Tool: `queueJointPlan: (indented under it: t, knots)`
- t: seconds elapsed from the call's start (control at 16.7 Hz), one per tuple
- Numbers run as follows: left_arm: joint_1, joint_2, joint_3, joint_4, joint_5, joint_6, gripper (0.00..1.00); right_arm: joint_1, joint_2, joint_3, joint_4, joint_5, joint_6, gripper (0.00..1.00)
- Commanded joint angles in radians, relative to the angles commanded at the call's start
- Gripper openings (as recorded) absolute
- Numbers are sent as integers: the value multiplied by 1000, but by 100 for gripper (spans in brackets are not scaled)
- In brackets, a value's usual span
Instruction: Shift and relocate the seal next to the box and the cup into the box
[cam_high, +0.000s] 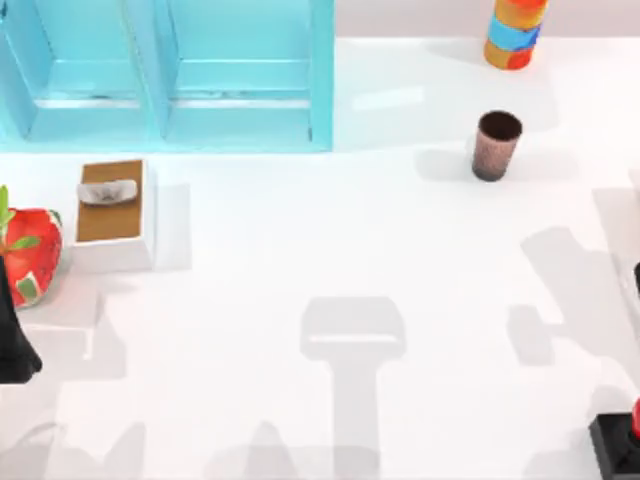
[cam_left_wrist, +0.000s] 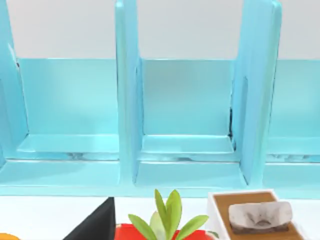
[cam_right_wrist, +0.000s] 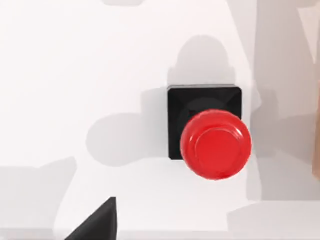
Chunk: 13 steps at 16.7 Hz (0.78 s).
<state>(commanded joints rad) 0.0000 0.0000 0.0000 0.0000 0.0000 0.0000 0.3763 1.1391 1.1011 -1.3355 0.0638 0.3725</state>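
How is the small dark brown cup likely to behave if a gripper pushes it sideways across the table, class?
The cup stands upright and is taller than it is wide, so a push near its rim would probably tip it. Its round, handleless wall suggests that it would roll once it fell over. It looks hollow, so it is likely light and may slide on the smooth white table.

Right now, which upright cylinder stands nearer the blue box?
The dark brown speckled cup, open-topped; the orange-and-blue striped cylinder stands farther right of the blue box.

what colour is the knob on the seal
Glossy red, on a black base; the seal shows best in the right wrist view.
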Motion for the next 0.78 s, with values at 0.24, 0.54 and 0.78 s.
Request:
queueJointPlan:
  t: [0.24,0.54,0.78]
  knots:
    - [0,0,0,0,0,0,100,-2,3,44,-45,1,-3,100]
    - [0,0,0,0,0,0,100,-2,33,75,-47,1,-6,100]
    - [0,0,0,0,0,0,100,-20,223,263,-67,4,-21,100]
